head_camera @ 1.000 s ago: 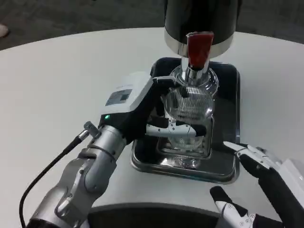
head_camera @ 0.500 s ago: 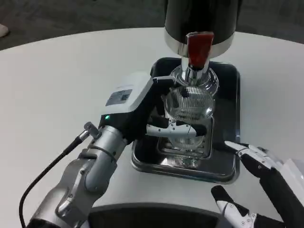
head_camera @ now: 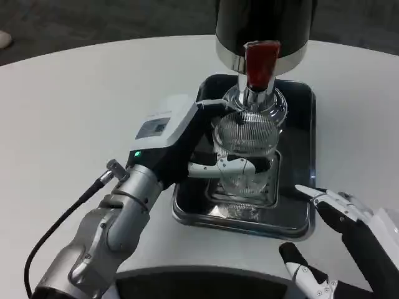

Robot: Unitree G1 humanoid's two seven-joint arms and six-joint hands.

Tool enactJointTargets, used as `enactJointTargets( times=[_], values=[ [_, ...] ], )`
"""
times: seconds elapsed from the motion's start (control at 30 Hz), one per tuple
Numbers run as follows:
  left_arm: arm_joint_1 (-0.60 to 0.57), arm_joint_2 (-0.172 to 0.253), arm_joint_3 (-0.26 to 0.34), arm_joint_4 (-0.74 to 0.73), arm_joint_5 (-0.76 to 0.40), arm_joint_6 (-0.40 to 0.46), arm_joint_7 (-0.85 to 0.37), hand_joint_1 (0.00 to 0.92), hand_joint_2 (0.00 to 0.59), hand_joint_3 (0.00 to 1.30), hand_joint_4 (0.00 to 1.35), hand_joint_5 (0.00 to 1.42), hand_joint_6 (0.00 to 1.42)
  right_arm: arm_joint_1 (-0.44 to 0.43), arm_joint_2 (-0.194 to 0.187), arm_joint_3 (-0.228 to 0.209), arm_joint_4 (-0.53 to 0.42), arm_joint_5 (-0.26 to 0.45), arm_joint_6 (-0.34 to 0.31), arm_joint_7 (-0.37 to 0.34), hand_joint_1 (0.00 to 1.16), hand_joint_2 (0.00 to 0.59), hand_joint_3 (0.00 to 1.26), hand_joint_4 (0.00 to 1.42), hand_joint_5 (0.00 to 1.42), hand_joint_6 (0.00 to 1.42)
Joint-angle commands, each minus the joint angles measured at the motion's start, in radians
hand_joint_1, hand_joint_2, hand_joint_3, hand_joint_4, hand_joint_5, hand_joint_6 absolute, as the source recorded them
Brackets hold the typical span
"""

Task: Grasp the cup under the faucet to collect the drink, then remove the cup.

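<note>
- Reaching up from the lower left, the silver left forearm [head_camera: 106, 233] angles toward the tray, its left hand [head_camera: 187, 140] turned sideways against the cup.
- Its fingers [head_camera: 227, 167] wrap the front of the ribbed glass cup [head_camera: 245, 152], gripping it.
- The cup is held upright above the metal tray [head_camera: 299, 215], directly under the faucet [head_camera: 259, 62] with its red handle, below the black dispenser [head_camera: 265, 22].
- At lower right, the right hand [head_camera: 349, 249] hovers over the white table [head_camera: 75, 112] beside the tray, fingers spread, holding nothing.
</note>
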Motion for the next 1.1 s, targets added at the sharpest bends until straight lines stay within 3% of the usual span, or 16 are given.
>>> enactJointTargets(
  times=[0.03, 0.67, 0.83, 1.1],
  values=[
    [0.011, 0.005, 0.002, 0.008, -0.010, -0.022, -0.010, 0.273, 0.038, 0.35, 0.26, 0.55, 0.44, 0.012, 0.005, -0.001, -0.006, 0.007, -0.021, -0.012, 0.61, 0.454, 0.24, 0.18, 0.12, 0.02],
    [0.002, -0.007, 0.005, 0.031, -0.024, -0.046, -0.016, 0.267, 0.033, 0.35, 0.18, 0.53, 0.44, 0.011, 0.010, -0.010, 0.001, 0.018, -0.020, -0.020, 0.63, 0.450, 0.24, 0.18, 0.12, 0.02],
    [0.006, -0.005, 0.008, 0.021, -0.036, -0.046, -0.016, 0.241, 0.028, 0.36, 0.21, 0.57, 0.44, 0.007, 0.009, -0.010, 0.004, 0.020, -0.018, -0.022, 0.63, 0.450, 0.24, 0.18, 0.12, 0.02],
    [0.010, 0.001, 0.016, 0.004, -0.039, -0.034, -0.021, 0.181, 0.008, 0.33, 0.17, 0.50, 0.42, -0.002, 0.010, -0.009, 0.012, 0.021, -0.017, -0.025, 0.62, 0.458, 0.25, 0.18, 0.12, 0.02]
  ],
)
